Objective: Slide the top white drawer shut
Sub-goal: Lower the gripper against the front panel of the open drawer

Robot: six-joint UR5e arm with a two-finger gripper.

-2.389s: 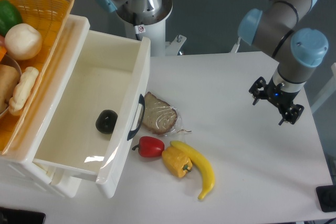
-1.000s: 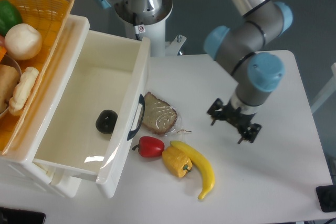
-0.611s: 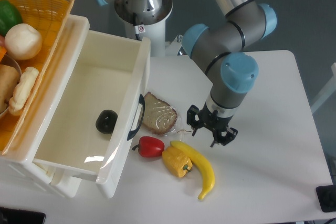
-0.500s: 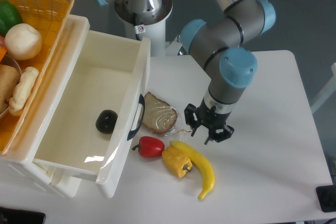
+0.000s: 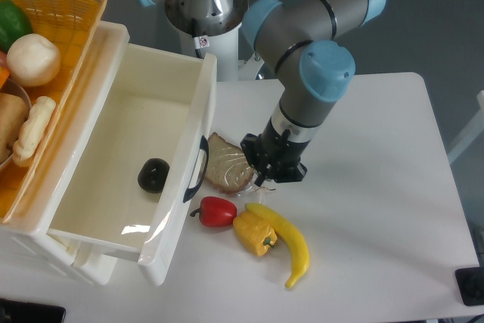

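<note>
The top white drawer (image 5: 128, 156) stands pulled far out of the cabinet at the left. Its dark curved handle (image 5: 200, 169) faces right on the front panel, and a dark round object (image 5: 153, 175) lies inside. My gripper (image 5: 266, 174) hovers well above the table to the right of the handle, just past a wrapped slice of bread (image 5: 227, 164). The fingers point down and away from the camera, so their gap is hidden by the wrist.
A red pepper (image 5: 215, 211), a yellow pepper (image 5: 254, 234) and a banana (image 5: 289, 243) lie just below the gripper. A yellow wicker basket (image 5: 53, 43) with food sits on top of the cabinet. A lower drawer front (image 5: 76, 259) shows beneath.
The arm has swung from the right side of the table leftward and now sits beside the bread, close to the drawer's front. The drawer has not moved.
</note>
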